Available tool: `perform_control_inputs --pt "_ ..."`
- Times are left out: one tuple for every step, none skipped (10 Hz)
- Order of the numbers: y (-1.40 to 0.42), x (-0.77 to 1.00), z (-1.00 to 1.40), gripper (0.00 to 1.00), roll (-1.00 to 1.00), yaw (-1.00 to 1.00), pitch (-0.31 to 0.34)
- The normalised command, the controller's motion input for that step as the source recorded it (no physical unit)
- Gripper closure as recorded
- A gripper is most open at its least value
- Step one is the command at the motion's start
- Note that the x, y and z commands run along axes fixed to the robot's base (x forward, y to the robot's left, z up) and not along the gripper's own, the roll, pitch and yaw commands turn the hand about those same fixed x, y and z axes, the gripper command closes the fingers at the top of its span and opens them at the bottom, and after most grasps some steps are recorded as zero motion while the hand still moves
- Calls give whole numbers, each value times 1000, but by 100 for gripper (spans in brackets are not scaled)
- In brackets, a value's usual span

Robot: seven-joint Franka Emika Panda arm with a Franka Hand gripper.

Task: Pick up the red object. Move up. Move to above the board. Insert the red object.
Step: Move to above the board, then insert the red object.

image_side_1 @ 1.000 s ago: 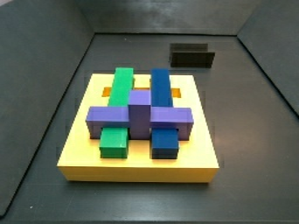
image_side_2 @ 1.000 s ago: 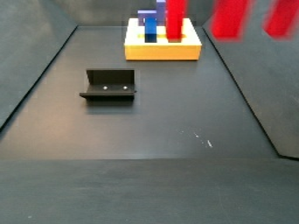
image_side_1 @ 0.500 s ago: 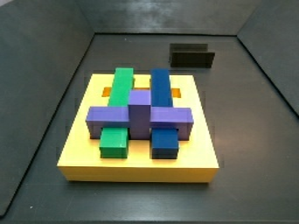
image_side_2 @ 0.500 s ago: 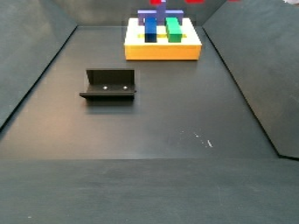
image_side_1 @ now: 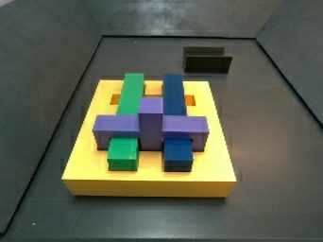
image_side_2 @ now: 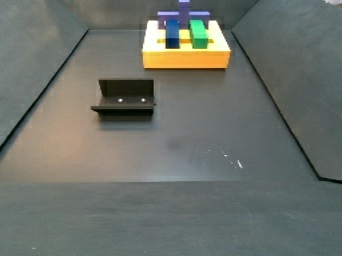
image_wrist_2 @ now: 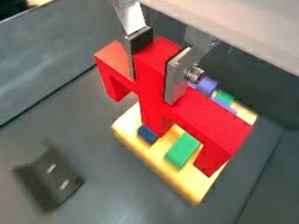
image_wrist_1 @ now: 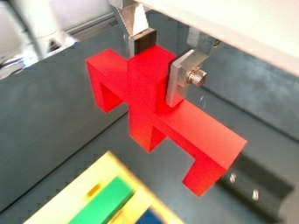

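1. Red object [image_wrist_1: 152,101] hangs in the gripper [image_wrist_2: 162,61], fingers clamped on its upright stem, high off the floor.
2. Board [image_wrist_2: 149,144] w/ green & blue bars sits directly below gripper.
3. Fixture [image_wrist_2: 49,175] off to the side, well apart.

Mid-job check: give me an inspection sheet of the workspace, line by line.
Surface: dark floor, bare apart from a few pale scuffs.
Job's things: red object held in the air by its stem; board yellow, carrying green, blue and purple blocks.
Clutter: fixture standing on the floor, apart from the board.
Pincer: pincer shut on the red object, seen only in both wrist views, the board below it.
Cables: nothing seen.
Surroundings: dark walls around the floor.
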Motion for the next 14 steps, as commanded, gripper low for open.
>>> perform_control_inputs --pt "-1400 303 166 100 1 8 159" --pt "-1400 344 182 100 11 11 162" --pt "-611 179 82 100 26 9 161" --pt "-335 135 51 100 37 4 156" --pt "0 34 0 100 0 0 0" --pt "-77 203 -400 100 21 0 -59" --pt "-103 294 -880 100 214 0 -14" --pt "-6 269 -806 100 259 0 -27" --pt "31 97 -526 100 430 0 0" --pt "154 -34 -297 100 500 94 0" --pt "57 -206 -351 100 500 251 0" --pt "0 -237 -669 100 344 209 -84" --pt "20 -57 -823 100 239 60 -107" --pt "86 51 -991 100 74 0 -90"
